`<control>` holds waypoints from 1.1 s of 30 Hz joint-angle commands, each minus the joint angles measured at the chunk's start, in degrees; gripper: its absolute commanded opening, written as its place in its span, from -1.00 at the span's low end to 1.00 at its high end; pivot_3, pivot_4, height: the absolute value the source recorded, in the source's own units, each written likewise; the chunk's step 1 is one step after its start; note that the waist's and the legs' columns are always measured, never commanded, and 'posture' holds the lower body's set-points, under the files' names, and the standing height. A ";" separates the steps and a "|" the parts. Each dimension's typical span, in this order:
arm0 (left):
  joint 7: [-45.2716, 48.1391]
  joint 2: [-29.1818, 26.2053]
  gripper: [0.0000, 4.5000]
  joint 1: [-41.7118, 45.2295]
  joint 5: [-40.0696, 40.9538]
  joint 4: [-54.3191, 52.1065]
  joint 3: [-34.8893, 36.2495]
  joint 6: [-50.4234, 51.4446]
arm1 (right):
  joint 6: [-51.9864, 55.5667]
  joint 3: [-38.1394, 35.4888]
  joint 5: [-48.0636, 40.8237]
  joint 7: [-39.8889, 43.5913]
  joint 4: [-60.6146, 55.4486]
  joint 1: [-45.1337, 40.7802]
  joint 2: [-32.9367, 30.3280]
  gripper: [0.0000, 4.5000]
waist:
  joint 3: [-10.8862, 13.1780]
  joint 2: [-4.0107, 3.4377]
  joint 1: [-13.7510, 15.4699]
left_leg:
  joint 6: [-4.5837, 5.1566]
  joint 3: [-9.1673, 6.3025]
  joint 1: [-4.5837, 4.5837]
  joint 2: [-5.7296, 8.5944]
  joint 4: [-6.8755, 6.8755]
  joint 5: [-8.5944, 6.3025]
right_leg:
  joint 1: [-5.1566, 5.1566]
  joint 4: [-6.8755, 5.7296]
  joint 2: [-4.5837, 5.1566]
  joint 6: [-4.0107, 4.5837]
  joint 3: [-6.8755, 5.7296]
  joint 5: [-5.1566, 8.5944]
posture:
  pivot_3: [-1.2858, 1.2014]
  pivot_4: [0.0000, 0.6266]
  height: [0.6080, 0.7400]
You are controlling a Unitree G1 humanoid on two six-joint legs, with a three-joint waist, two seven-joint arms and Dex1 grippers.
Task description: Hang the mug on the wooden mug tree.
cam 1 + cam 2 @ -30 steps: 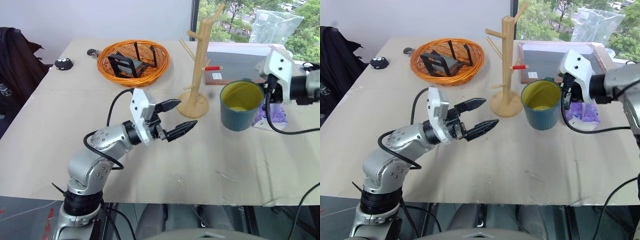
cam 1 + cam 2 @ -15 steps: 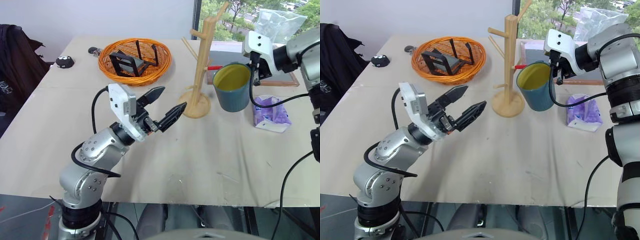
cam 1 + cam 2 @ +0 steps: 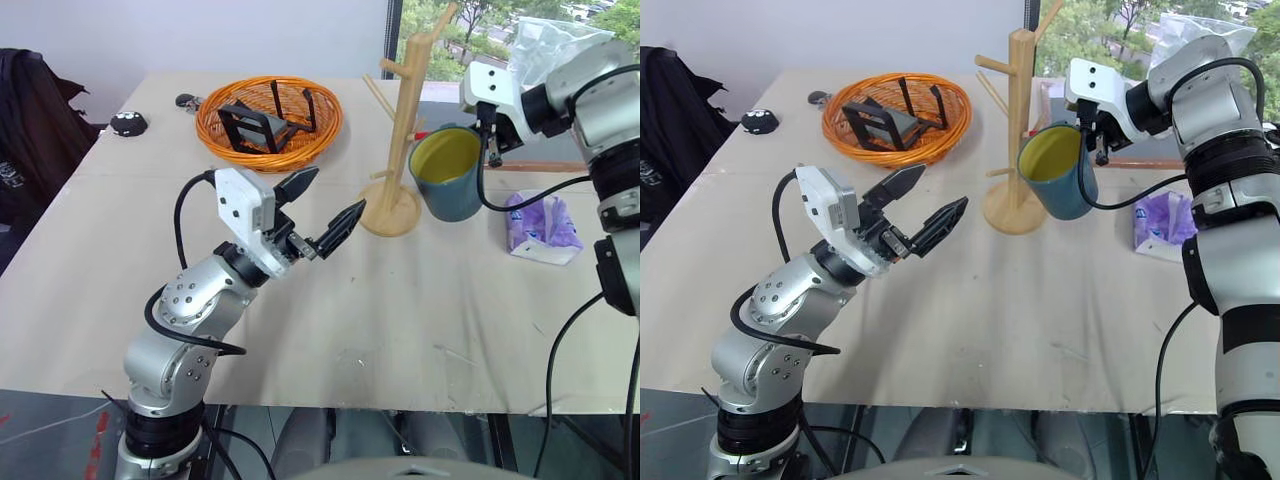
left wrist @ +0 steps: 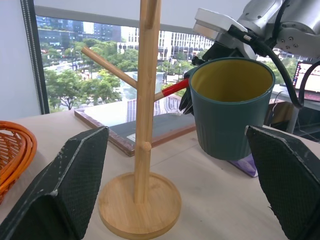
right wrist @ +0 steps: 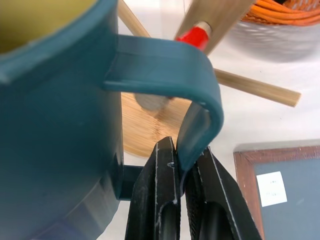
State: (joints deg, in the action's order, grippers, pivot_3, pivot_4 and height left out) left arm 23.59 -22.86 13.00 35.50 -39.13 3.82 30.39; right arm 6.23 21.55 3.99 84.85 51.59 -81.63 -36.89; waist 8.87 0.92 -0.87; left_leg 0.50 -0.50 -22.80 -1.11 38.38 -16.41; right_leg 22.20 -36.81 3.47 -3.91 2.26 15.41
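On the beige table (image 3: 420, 310), your right gripper (image 5: 181, 172) is pinched tight on the loop handle of the teal mug (image 3: 447, 173), both black fingers squeezing the handle's outer bend. Mug is lifted off the table, tilted so its yellow-green inside faces the robot's left, held just beside the wooden mug tree (image 3: 402, 140) on its right side. Red-tipped peg (image 4: 174, 88) sits right by the mug's handle side; wrist view puts the red tip (image 5: 194, 35) just beyond the handle loop, not through it. Mug isn't hung on any peg. Your left gripper (image 3: 322, 215) hovers above the table nearer the robot, fingers spread apart and holding nothing, pointed toward the tree's round base (image 4: 139, 204). Orange wicker basket (image 3: 268, 122) with a black stand inside sits behind it. Purple packet (image 3: 541, 225) lies right of the mug.
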 commanded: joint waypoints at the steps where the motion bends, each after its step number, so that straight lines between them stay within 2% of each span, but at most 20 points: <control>1: 0.59 0.40 1.00 0.30 -0.24 -0.23 -0.52 -1.78 | -0.86 -3.34 -0.21 -0.90 0.30 -3.72 -0.02 -0.57 | 0.00 -0.01 -0.03 | 0.00 0.01 0.00 0.00 0.00 0.00 | 0.01 0.00 0.00 0.00 0.01 0.00 | 0.03 -0.52 0.95; 2: 0.68 0.42 1.00 0.42 -0.37 0.02 -0.64 -1.91 | -0.73 -3.71 -0.33 -1.15 0.50 -4.00 0.09 -0.41 | 0.00 -0.01 -0.01 | 0.00 0.00 0.00 0.00 0.00 0.00 | 0.01 -0.01 0.00 0.00 0.00 0.00 | 0.03 -0.52 0.95; 7: 1.28 0.42 1.00 0.93 -0.58 1.11 -1.08 -2.44 | -1.35 -5.72 -0.09 -3.78 2.01 -5.39 0.52 0.67 | 0.00 0.00 0.02 | 0.00 0.01 0.00 0.00 0.00 0.00 | 0.01 -0.02 0.00 0.00 0.00 0.00 | 0.03 -0.52 0.95; 9: 1.59 0.36 1.00 1.12 -0.51 1.47 -1.11 -2.53 | -1.46 -6.27 0.06 -4.16 2.39 -5.66 0.29 0.99 | 0.00 -0.01 0.09 | 0.00 0.01 0.00 0.00 0.01 0.00 | 0.01 -0.02 0.00 0.00 0.00 0.00 | 0.03 -0.52 0.95; 15: 2.43 0.15 1.00 1.10 -0.33 1.68 -1.33 -2.28 | 3.01 -8.22 -1.86 0.58 -0.53 -4.44 -3.75 0.99 | 0.01 -0.01 0.27 | 0.00 -0.01 -0.06 0.01 -0.02 0.00 | 0.05 -0.02 0.01 0.00 -0.01 0.00 | 0.03 -0.52 0.95; 17: 2.62 -0.30 1.00 0.33 -0.21 1.39 -1.19 -1.85 | 6.50 -9.22 -3.97 5.08 -4.73 -1.17 -7.08 0.99 | 0.00 -0.01 0.29 | 0.01 0.00 -0.08 0.04 -0.03 0.00 | 0.07 -0.02 0.06 0.00 -0.02 0.00 | 0.03 -0.52 0.95; 21: 3.44 -1.79 1.00 -2.51 -0.08 0.03 -1.07 -1.20 | 17.26 -11.48 -15.00 7.65 -21.92 14.10 -16.98 0.99 | -0.02 0.04 0.58 | 0.02 -0.09 -0.13 0.08 -0.07 -0.01 | 0.04 -0.02 0.15 0.00 -0.09 0.00 | 0.03 -0.52 0.95; 24: 4.00 -3.21 1.00 -4.54 -0.38 -0.80 -1.40 -0.84 | 24.67 -17.06 -20.31 5.99 -32.81 25.39 -20.09 0.99 | -0.01 0.01 0.55 | 0.05 -0.12 -0.18 0.01 -0.03 -0.03 | 0.04 -0.01 0.26 0.00 -0.13 0.00 | 0.03 -0.52 0.95; 25: 4.04 -4.32 1.00 -6.08 -1.56 -0.81 -2.25 -0.32 | 27.23 -20.89 -23.20 3.19 -39.14 33.31 -20.14 0.99 | 0.00 -0.01 0.23 | 0.05 -0.07 -0.18 0.02 -0.04 -0.03 | 0.06 -0.01 0.26 -0.01 -0.09 0.00 | 0.03 -0.52 0.95; 28: 4.96 -5.93 1.00 -11.85 -3.45 -0.71 -4.15 -0.47 | 33.09 -32.88 -31.32 -7.63 -57.94 55.88 -14.17 0.99 | -0.08 -0.01 0.19 | 0.08 -0.04 -0.02 -0.12 -0.08 -0.04 | -0.02 -0.02 0.13 0.00 -0.06 0.01 | 0.03 -0.52 0.95; 29: 5.15 -5.96 1.00 -13.24 -3.54 -0.68 -4.29 -0.75 | 34.08 -35.07 -33.01 -10.11 -61.90 59.93 -12.25 0.99 | -0.12 0.01 0.21 | 0.09 -0.10 -0.03 -0.12 -0.09 -0.05 | -0.05 -0.03 0.09 -0.01 -0.09 0.00 | 0.03 -0.52 0.95; 31: 5.91 -7.21 1.00 -18.41 -6.86 0.59 -6.05 -2.39 | 29.16 -38.69 -34.02 -18.91 -71.04 72.76 -1.96 0.99 | -0.13 0.02 0.16 | 0.11 -0.08 0.01 -0.13 -0.04 -0.06 | -0.04 -0.07 0.01 0.00 -0.03 0.01 | 0.03 -0.52 0.95; 33: 6.25 -9.05 1.00 -23.02 -11.94 2.38 -8.38 -4.57 | 23.16 -38.42 -30.92 -25.39 -75.96 84.29 5.80 0.99 | -0.28 -0.01 0.31 | 0.24 -0.13 0.09 -0.12 -0.06 -0.14 | -0.07 -0.10 -0.13 0.01 -0.02 0.01 | 0.03 -0.52 0.95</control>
State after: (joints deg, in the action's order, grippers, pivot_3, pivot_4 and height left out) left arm 29.18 -30.68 -8.28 27.48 -37.10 -2.95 28.44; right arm 34.33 -14.77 -27.97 65.41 -19.07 -1.52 -33.19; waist 8.59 0.91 -0.56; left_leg 0.75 -0.63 -22.68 -1.23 38.33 -16.56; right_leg 22.08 -36.90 3.32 -3.90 2.27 15.43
